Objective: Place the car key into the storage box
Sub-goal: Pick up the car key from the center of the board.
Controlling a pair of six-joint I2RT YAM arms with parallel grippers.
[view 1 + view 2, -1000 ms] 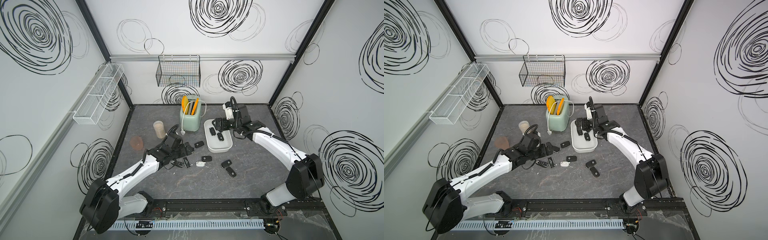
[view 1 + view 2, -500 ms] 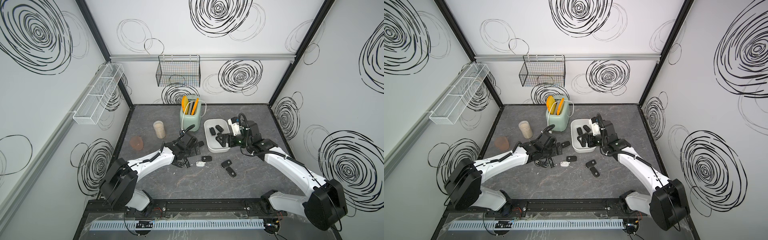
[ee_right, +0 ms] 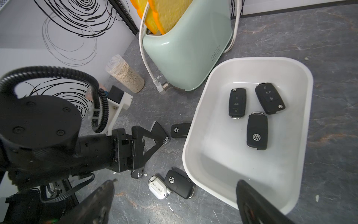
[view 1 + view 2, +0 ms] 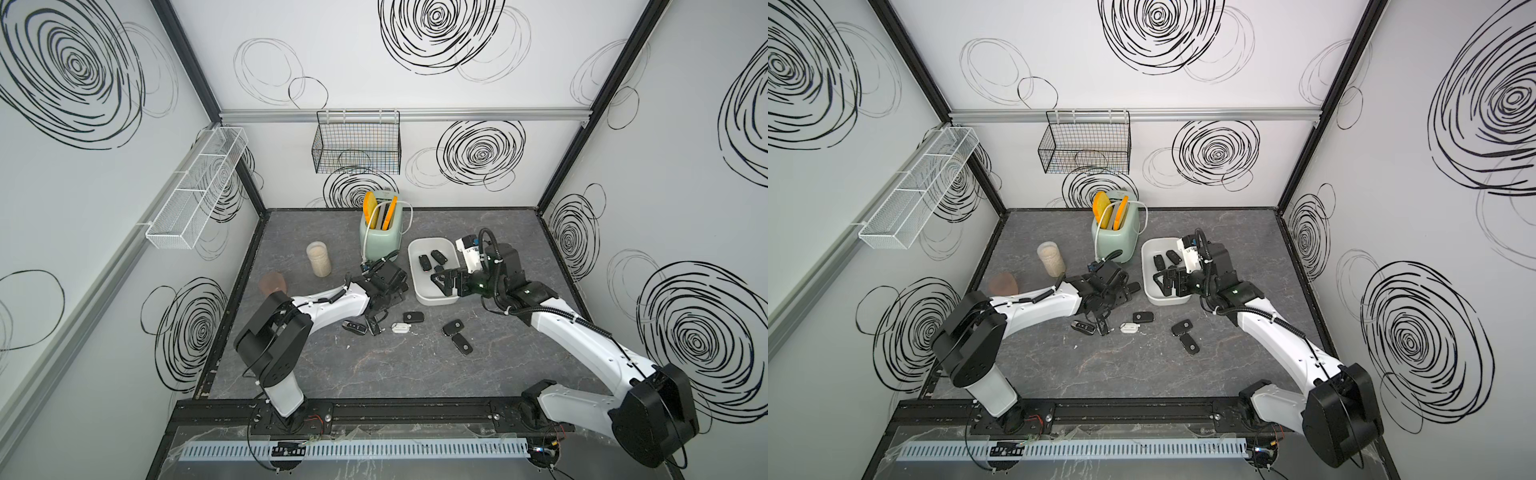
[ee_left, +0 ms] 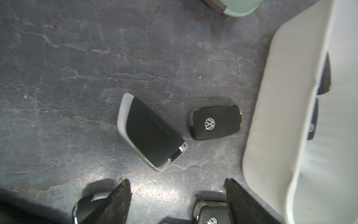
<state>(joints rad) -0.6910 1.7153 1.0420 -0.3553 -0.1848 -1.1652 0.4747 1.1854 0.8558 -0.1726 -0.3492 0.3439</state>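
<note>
Left arm pushed toward the storage box (image 5: 280,97): left gripper (image 5: 176,181) low over table (image 5: 58,58), fingers apart, empty; car key (image 5: 149,131) lies just ahead, beside box. Right gripper (image 3: 176,181) pulled back to box's near rim, fingers apart; three keys (image 3: 237,102) inside.

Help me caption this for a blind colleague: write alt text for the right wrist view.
A white storage box on a grey table holds three black car keys. Beside it, the left arm's open pincer points at a silver-edged key, with more keys lying nearby. A mint toaster and a jar of grains stand behind.
</note>
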